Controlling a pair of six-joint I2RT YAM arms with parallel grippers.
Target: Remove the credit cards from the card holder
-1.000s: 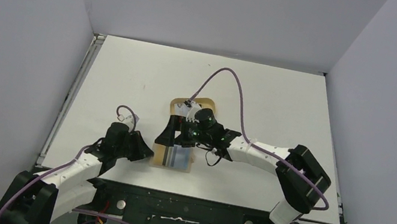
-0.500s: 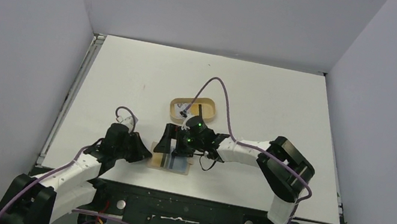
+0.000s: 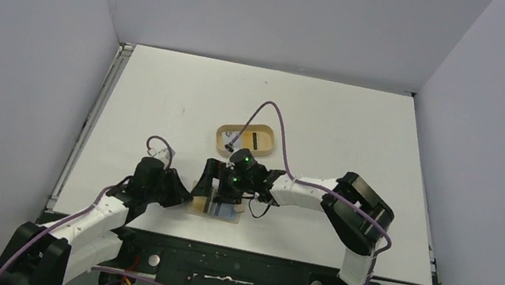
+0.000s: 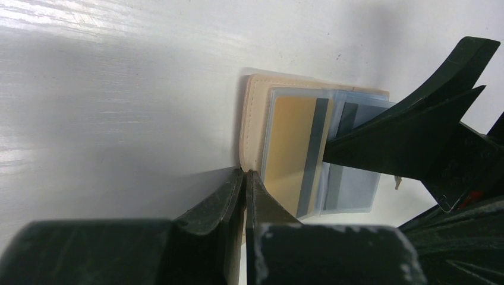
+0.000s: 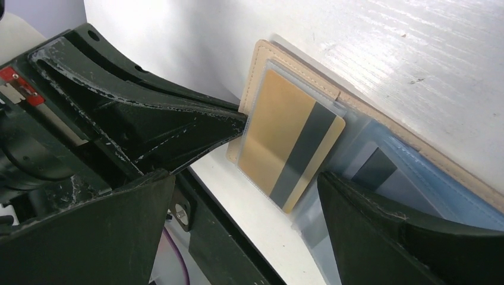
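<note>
The tan card holder (image 3: 228, 216) lies open near the table's front edge. A gold credit card (image 4: 291, 148) with a dark stripe sits in a clear sleeve of it, and pale blue credit cards (image 4: 356, 187) lie beside it. My left gripper (image 4: 245, 173) is shut, its tips resting on the holder's left edge (image 4: 252, 119). My right gripper (image 5: 246, 231) hangs open just above the holder. The gold card (image 5: 285, 142) shows between its fingers and the blue cards (image 5: 416, 190) lie by its right finger. The left gripper's tips (image 5: 235, 122) also show there.
An oval tan tray (image 3: 265, 143) with small items in it stands just behind the holder. The table's front edge and a dark rail (image 3: 252, 266) run right in front of the holder. Grey walls close in the sides and the back.
My right gripper, still open, has moved down over the card holder and slightly toward the front edge. The left gripper has stayed shut at the holder's edge.
</note>
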